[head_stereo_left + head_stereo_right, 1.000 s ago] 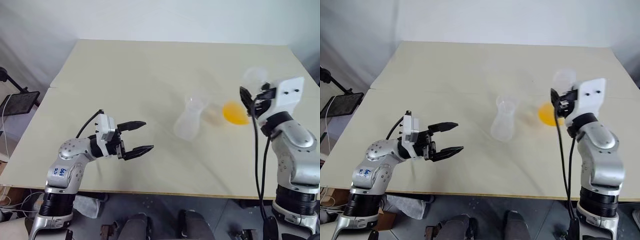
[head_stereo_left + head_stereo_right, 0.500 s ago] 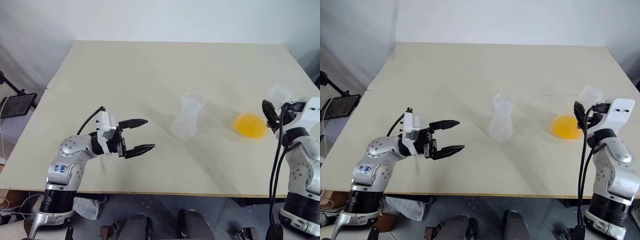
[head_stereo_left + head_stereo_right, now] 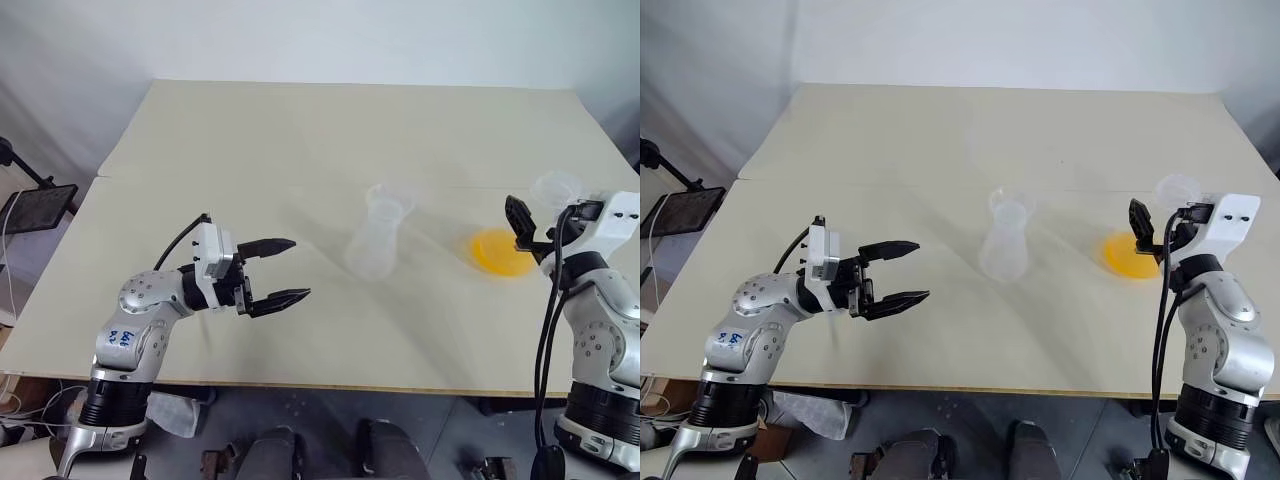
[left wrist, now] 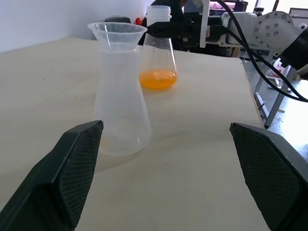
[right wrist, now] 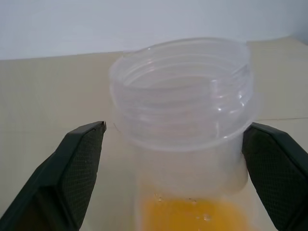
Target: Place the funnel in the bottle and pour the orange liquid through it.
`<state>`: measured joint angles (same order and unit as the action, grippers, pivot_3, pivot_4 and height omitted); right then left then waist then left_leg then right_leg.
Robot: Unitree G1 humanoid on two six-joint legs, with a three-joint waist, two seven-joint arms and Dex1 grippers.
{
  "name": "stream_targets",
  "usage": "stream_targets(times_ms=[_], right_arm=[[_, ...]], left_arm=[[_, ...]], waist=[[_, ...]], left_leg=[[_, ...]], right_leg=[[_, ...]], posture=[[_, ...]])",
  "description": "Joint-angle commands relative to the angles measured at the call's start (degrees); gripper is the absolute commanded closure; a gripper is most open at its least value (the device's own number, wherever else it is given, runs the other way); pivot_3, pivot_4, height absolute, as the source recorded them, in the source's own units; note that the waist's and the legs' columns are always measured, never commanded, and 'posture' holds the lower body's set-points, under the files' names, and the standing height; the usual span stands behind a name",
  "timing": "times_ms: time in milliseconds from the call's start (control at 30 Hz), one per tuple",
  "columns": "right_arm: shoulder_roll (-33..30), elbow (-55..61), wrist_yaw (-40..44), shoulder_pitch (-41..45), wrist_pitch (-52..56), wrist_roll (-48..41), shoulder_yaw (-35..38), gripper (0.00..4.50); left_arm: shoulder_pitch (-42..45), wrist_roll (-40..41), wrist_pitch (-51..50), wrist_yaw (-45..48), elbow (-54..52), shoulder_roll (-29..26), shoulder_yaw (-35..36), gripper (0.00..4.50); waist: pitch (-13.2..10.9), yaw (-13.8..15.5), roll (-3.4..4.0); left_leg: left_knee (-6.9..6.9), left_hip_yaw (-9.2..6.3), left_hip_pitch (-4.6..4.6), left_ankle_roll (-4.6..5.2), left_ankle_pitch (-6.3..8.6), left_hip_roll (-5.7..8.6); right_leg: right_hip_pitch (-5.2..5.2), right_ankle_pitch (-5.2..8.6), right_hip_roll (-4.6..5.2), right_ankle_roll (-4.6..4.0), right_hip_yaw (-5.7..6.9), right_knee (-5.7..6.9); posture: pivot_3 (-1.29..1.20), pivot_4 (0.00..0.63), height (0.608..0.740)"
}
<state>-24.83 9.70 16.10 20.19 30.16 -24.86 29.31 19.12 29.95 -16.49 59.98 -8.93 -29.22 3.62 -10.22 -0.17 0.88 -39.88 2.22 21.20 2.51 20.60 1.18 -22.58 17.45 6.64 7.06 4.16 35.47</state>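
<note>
The bottle (image 3: 376, 245), a clear conical flask, stands upright mid-table with the clear funnel (image 3: 388, 198) seated in its neck. A larger clear flask (image 4: 158, 53) stands on the table to its right, and the orange liquid (image 3: 500, 252) lies as a shallow pool in its base. My right gripper (image 5: 175, 127) is open, one finger on each side of this flask's threaded neck (image 5: 183, 91), with a gap at the left side only. My left gripper (image 3: 298, 268) hangs open and holds nothing, left of the bottle and pointing at it.
The pale table (image 3: 300, 130) stretches far behind both flasks. Its front edge runs just below my arms, and its right edge is close behind the right gripper. A black stand with a dark panel (image 3: 35, 205) is off the table's left side.
The right gripper carried the tilted orange-liquid flask rightward, away from the bottle. The flask now stands upright and the fingers have opened off its neck. The left arm has kept still.
</note>
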Motion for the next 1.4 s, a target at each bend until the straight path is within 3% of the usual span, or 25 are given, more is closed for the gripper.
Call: stream_targets(times_ms=[33,167,267,367,433,767,967,1200,1400], right_arm=[[-0.8,1.0,-1.3,1.7,-0.8,-1.4,0.9,0.02],[-0.7,0.6,-1.9,1.8,-0.9,-2.0,1.3,0.02],[-0.9,0.5,-2.3,1.6,-1.1,-2.2,1.4,0.67],[-1.0,0.6,-2.4,1.5,-1.1,-2.3,1.3,1.67],[-1.2,0.6,-2.5,1.5,-1.0,-2.4,1.2,2.02],[-4.1,4.7,-0.6,2.3,-1.6,-2.1,-1.3,2.05],[-10.7,9.8,-1.0,6.5,-4.8,11.1,-14.4,2.05],[-13.9,11.0,-0.2,10.6,-5.6,21.1,-23.6,2.05],[-17.5,10.0,-0.4,10.8,-12.4,32.8,-29.7,2.05]], left_arm=[[-0.1,1.3,0.1,0.0,-2.3,-0.3,0.3,0.00],[0.0,1.3,0.2,0.0,-2.2,-0.3,0.3,0.00],[0.0,1.2,0.2,0.0,-2.2,-0.4,0.3,0.00],[0.1,1.2,0.3,0.0,-2.0,-0.4,0.4,0.00],[0.2,1.2,0.3,0.0,-1.9,-0.4,0.4,0.00],[0.1,1.3,0.3,-0.2,-2.1,-0.3,0.4,0.00],[-0.2,1.2,0.4,-0.3,-2.2,-0.5,0.6,0.00],[-0.3,1.3,0.5,-0.6,-2.1,-0.4,0.7,0.00],[-0.4,1.2,0.7,-1.1,-2.1,-0.1,0.8,0.00]], waist=[[0.0,0.0,0.00],[0.0,0.0,0.00],[0.0,0.0,0.00],[0.0,0.0,0.00],[0.0,0.0,0.00],[0.0,0.0,0.05],[-0.1,-0.2,0.14],[-0.1,0.3,0.11],[-0.1,0.1,0.10]], left_leg=[[0.00,0.00,0.00,0.00,0.00,0.00],[0.00,-0.01,0.01,0.00,0.00,0.00],[0.00,0.00,0.01,0.00,0.00,0.00],[0.00,0.00,0.00,0.00,0.00,-0.01],[0.01,0.00,0.00,0.00,0.00,-0.01],[0.01,0.00,0.02,0.00,0.00,-0.01],[0.03,0.01,0.05,0.00,0.00,-0.03],[0.05,-0.04,0.10,-0.01,-0.01,0.05],[0.12,-0.06,0.15,0.00,-0.01,0.09]], right_leg=[[0.00,0.00,0.00,0.00,0.00,-0.01],[0.00,0.00,0.01,0.00,0.01,0.00],[0.00,0.00,0.01,0.00,0.00,-0.01],[0.00,0.00,0.00,0.00,0.01,-0.01],[0.00,0.00,0.00,0.00,0.00,-0.02],[-0.01,0.00,0.02,0.00,0.00,-0.03],[-0.05,0.00,0.01,0.00,-0.01,-0.08],[-0.06,0.00,0.01,0.00,0.08,-0.13],[-0.05,-0.01,-0.04,0.01,0.18,-0.31]], posture=[[0.00,0.150,0.740],[0.00,0.150,0.740],[0.00,0.150,0.740],[0.00,0.150,0.740],[0.00,0.150,0.740],[0.00,0.150,0.740],[0.00,0.150,0.740],[0.00,0.150,0.740],[0.00,0.150,0.740]])
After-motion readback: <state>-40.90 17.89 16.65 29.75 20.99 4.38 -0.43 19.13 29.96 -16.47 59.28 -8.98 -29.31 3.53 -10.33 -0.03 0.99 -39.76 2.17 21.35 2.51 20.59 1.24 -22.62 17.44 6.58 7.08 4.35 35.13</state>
